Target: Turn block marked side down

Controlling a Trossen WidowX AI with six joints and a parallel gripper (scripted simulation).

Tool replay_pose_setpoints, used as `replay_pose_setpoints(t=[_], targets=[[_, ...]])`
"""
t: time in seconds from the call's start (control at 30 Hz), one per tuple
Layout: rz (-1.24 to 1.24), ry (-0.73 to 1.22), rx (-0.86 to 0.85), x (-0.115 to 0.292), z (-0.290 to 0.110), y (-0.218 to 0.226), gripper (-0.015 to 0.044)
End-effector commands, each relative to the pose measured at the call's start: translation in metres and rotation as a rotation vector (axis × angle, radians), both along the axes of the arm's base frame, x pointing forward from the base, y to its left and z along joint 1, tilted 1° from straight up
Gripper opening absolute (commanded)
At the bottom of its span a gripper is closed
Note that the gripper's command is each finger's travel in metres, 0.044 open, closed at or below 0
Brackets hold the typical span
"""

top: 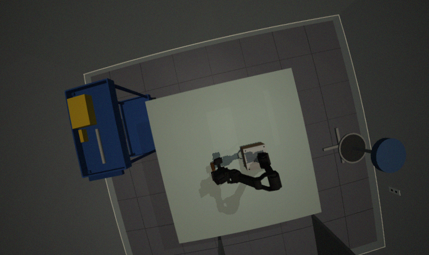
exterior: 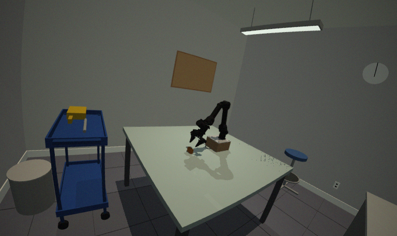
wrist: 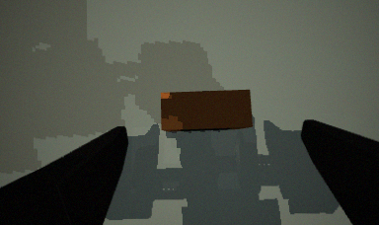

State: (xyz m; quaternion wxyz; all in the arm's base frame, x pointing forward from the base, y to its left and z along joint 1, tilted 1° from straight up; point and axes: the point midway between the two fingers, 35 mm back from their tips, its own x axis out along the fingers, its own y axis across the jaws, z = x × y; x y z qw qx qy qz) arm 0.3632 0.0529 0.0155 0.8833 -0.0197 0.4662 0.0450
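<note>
the orange block lies on the pale worktop, below and ahead of the pincer, clear of both fingers. in the wrist view it sits in the arm's shadow, so its faces read as dark brown with only a small bright orange patch at the upper left corner; no marked side can be made out from this angle. the pincer is spread wide and holds nothing: its two dark fingers enter from the lower corners of the wrist view, and their tips are in plain view.

from above, the block is only a small sliver beside the pincer, mostly covered by the arm's wrist, and its outline is hard to tell. in the exterior view the block shows as a small orange-brown lump on the worktop, just below and to the left of the raised pincer, not touching it.

the arm rises from a tan base box near the worktop's middle, and its shadows blot the surface around the block.

off the worktop stand a blue cart with a yellow box on top, a round grey bin and a blue stool.
</note>
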Motion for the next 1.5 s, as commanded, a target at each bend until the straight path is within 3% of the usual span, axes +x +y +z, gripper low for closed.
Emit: replay_pose_setpoints(t=[0.0,0.5,0.63,0.73,0.93,1.47], targets=[[-0.002,0.072,0.001,0.015,0.008,0.003,0.044],[0.004,0.548,-0.051,0.032,0.04,0.004,0.044],[0.004,0.553,-0.052,0.032,0.038,0.004,0.044],[0.004,0.554,-0.052,0.032,0.009,0.004,0.044],[0.004,0.554,-0.052,0.033,-0.007,0.004,0.044],[0.004,0.553,-0.051,0.034,-0.03,0.005,0.044]])
